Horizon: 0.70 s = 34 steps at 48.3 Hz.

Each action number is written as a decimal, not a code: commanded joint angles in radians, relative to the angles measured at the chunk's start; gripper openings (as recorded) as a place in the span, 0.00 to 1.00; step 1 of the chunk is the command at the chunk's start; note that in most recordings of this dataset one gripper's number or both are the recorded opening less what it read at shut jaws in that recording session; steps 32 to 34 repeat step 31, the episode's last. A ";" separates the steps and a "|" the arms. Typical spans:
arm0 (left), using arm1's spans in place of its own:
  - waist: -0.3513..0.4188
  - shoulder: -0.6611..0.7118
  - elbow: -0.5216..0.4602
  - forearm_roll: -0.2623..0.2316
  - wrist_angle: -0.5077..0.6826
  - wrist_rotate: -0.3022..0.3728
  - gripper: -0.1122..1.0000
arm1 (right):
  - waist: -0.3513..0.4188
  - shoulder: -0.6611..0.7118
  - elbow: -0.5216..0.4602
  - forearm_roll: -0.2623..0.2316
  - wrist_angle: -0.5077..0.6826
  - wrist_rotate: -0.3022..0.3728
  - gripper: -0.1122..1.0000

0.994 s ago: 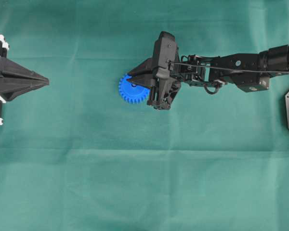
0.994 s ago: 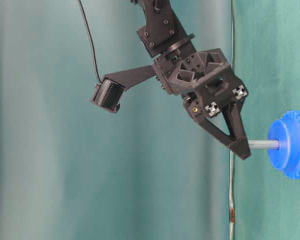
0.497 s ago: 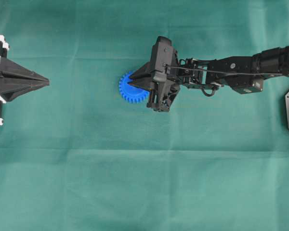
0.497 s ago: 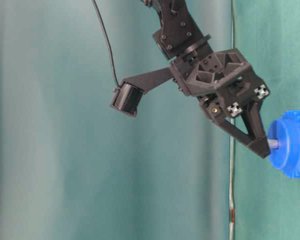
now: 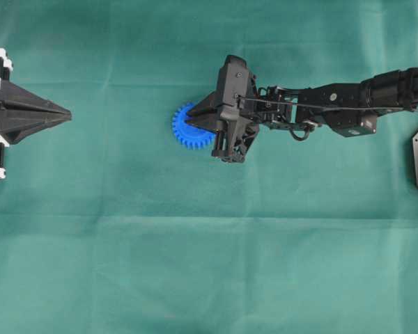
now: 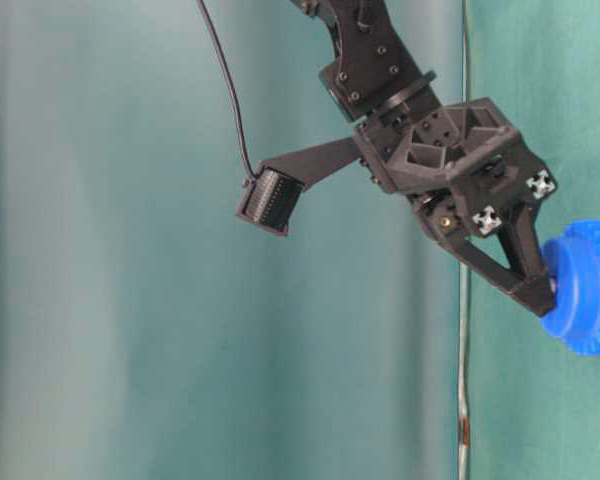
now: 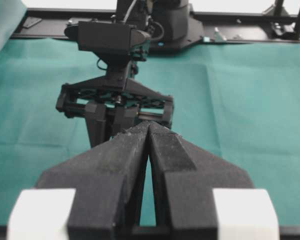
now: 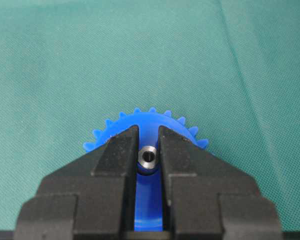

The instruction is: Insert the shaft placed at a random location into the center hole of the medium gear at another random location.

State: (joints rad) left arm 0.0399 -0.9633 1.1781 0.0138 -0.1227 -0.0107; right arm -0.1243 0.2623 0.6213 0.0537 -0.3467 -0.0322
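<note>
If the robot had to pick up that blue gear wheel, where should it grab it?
Probably by the raised hub of the gear, coming straight down from above: it lies flat on the cloth, so its toothed rim sits low. First the right gripper, shut on the pin at the hub, would have to clear off.

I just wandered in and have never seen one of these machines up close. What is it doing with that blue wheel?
The right gripper is pinching a small metal shaft and pressing it into the centre of the blue gear, which lies on the green cloth. From the side, its fingertips sit right against the gear's raised hub, with almost none of the shaft showing, so the pin looks nearly all the way in. The left gripper waits shut at the far side, touching nothing.
</note>
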 commanded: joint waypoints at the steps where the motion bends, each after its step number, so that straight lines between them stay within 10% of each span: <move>1: 0.006 0.008 -0.018 0.002 -0.003 0.002 0.10 | 0.003 -0.012 -0.018 0.005 -0.009 -0.002 0.21; 10: 0.006 0.008 -0.020 0.002 0.000 0.002 0.10 | 0.003 -0.020 -0.020 0.005 -0.006 0.000 0.25; 21: 0.006 0.009 -0.018 0.002 0.002 0.000 0.10 | 0.005 -0.057 -0.009 0.009 -0.003 0.003 0.81; 34: 0.006 0.008 -0.018 0.002 0.002 0.000 0.10 | 0.005 -0.123 0.017 0.009 0.012 0.003 0.70</move>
